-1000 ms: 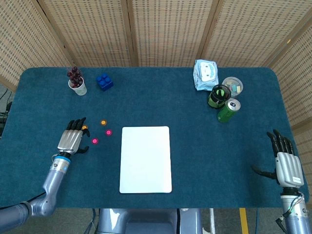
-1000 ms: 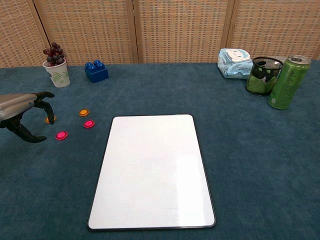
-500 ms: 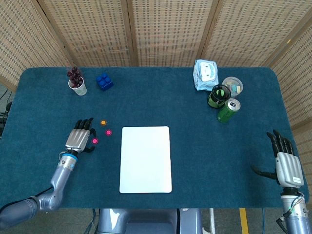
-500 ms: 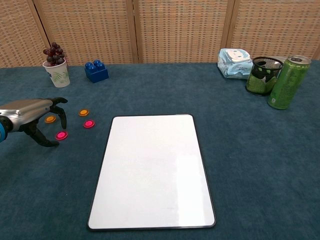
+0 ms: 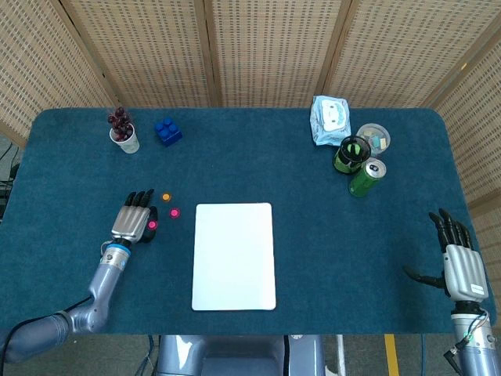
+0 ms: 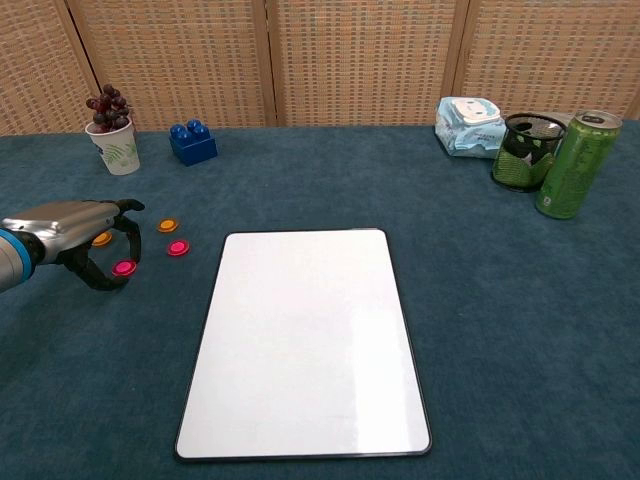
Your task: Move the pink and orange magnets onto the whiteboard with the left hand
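The whiteboard (image 6: 305, 340) lies flat at the middle of the table (image 5: 313, 258), and no magnet is on it. Four magnets sit on the cloth to its left. The near pink magnet (image 6: 123, 268) lies between the curled fingers and thumb of the left hand (image 6: 85, 235); in the head view it shows just at the right edge of that hand. A second pink magnet (image 6: 178, 248) and an orange magnet (image 6: 167, 225) lie just right of the hand, apart from it, close to the board's far left corner. A further orange magnet (image 6: 101, 238) is partly hidden behind the fingers.

The left hand is arched over the near pink magnet with fingers bent down around it. Whether the fingertips touch the magnet cannot be told from either view (it appears to rest on the cloth). The right hand (image 5: 458, 262) rests at the near right of the table, fingers spread, holding nothing.

Judgement: the step in hand is the first pick, and the task is barely begun. The next move calls for closing thumb and finger on the thin disc's rim, lifting it clear, then carrying it right over the board's edge.

Also present, far side: a cup of grapes (image 6: 112, 132), a blue block (image 6: 192, 142), a wipes pack (image 6: 468, 124) and a green can (image 6: 575, 164).
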